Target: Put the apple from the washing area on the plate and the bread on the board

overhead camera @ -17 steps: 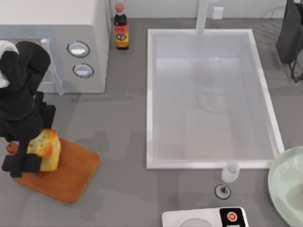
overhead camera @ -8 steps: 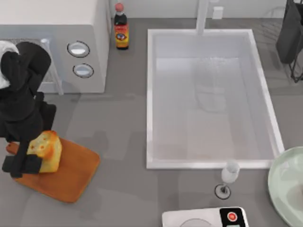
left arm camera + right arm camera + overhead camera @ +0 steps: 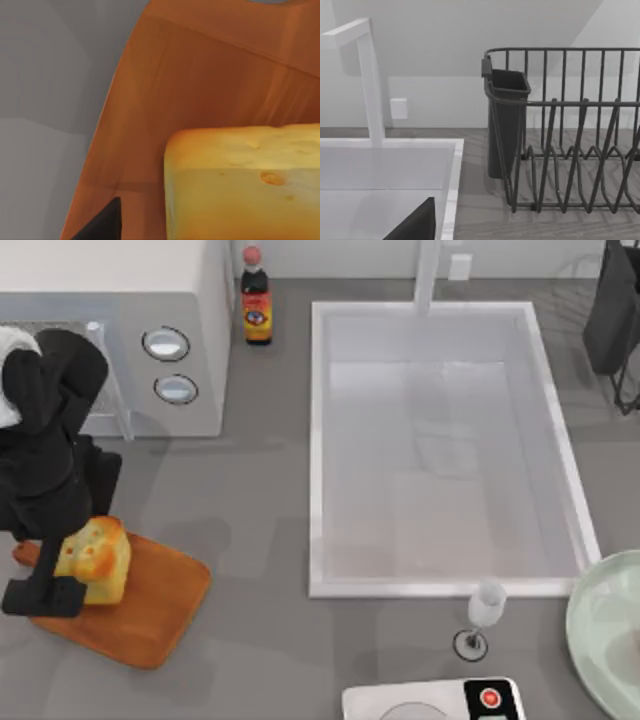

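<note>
The bread [image 3: 95, 558], a golden cube with a toasted top, rests on the orange-brown board [image 3: 150, 612] at the table's left front. My left gripper [image 3: 78, 568] straddles it, open. In the left wrist view a gap separates the dark fingertip [image 3: 97, 224] from the bread [image 3: 240, 185], which sits on the board [image 3: 200, 80]. The white washing area [image 3: 316, 440] with its faucet [image 3: 428, 275] holds nothing. The plate [image 3: 600, 630], pale green, pokes in at the right front edge. The apple is out of view. My right gripper [image 3: 612, 310] is parked open at the back right.
A white microwave [image 3: 110, 330] fills the back left, with a dark sauce bottle [image 3: 256, 302] beside it. A wine glass [image 3: 484, 612] and a white device with a red button [image 3: 430, 702] stand in front of the sink. A dark wire dish rack [image 3: 570, 135] stands near the right arm.
The bread has sunk slightly onto the board, and the left gripper's visible finger has spread away from it toward the left. The right arm has not moved.
</note>
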Robot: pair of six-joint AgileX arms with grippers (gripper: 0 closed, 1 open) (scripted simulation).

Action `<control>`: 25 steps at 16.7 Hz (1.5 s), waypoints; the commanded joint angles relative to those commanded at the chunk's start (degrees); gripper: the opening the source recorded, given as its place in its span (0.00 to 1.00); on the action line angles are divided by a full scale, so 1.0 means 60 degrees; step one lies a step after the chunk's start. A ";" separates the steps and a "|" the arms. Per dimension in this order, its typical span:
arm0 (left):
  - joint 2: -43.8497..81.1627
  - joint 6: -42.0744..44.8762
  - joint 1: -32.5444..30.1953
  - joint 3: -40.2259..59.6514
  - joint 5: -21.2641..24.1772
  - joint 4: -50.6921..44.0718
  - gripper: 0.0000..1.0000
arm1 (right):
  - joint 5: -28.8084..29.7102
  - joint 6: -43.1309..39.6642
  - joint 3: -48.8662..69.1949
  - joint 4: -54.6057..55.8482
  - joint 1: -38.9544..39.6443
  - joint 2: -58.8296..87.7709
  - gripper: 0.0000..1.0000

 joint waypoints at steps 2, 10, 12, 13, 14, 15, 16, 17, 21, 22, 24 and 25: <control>0.0000 0.0000 0.0000 0.0000 0.0000 0.0000 1.00 | 0.0000 0.0000 0.0000 0.0000 0.0000 0.0000 1.00; -0.2070 0.1731 0.0083 -0.1208 0.0012 0.0926 1.00 | 0.0000 0.0000 0.0000 0.0000 0.0000 0.0000 1.00; -0.3506 0.2918 0.0167 -0.2076 0.0029 0.1596 1.00 | 0.0000 0.0000 0.0000 0.0000 0.0000 0.0000 1.00; -0.4359 0.3633 0.0223 -0.2569 0.0041 0.1985 1.00 | 0.0000 0.0000 0.0000 0.0000 0.0000 0.0000 1.00; -0.5299 0.4428 0.0290 -0.3094 0.0054 0.2406 1.00 | 0.0000 0.0000 0.0000 0.0000 0.0000 0.0000 1.00; -0.6313 0.5290 0.0368 -0.3648 0.0069 0.2854 1.00 | 0.0000 0.0000 0.0000 0.0000 0.0000 0.0000 1.00; -0.7381 0.6207 0.0455 -0.4218 0.0084 0.3319 1.00 | 0.0000 0.0000 0.0000 0.0000 0.0000 0.0000 1.00; -0.8473 0.7167 0.0552 -0.4794 0.0100 0.3793 1.00 | 0.0000 0.0000 0.0000 0.0000 0.0000 0.0000 1.00; -1.2487 1.1152 0.1017 -0.6996 0.0152 0.5635 1.00 | 0.0000 0.0000 0.0000 0.0000 0.0000 0.0000 1.00; -1.3296 1.2060 0.1144 -0.7488 0.0161 0.6047 1.00 | 0.0000 0.0000 0.0000 0.0000 0.0000 0.0000 1.00; -1.4643 1.3629 0.1401 -0.8383 0.0172 0.6795 1.00 | 0.0000 0.0000 0.0000 0.0000 0.0000 0.0000 1.00; -1.5182 1.4279 0.1526 -0.8781 0.0175 0.7132 1.00 | 0.0000 0.0000 0.0000 0.0000 0.0000 0.0000 1.00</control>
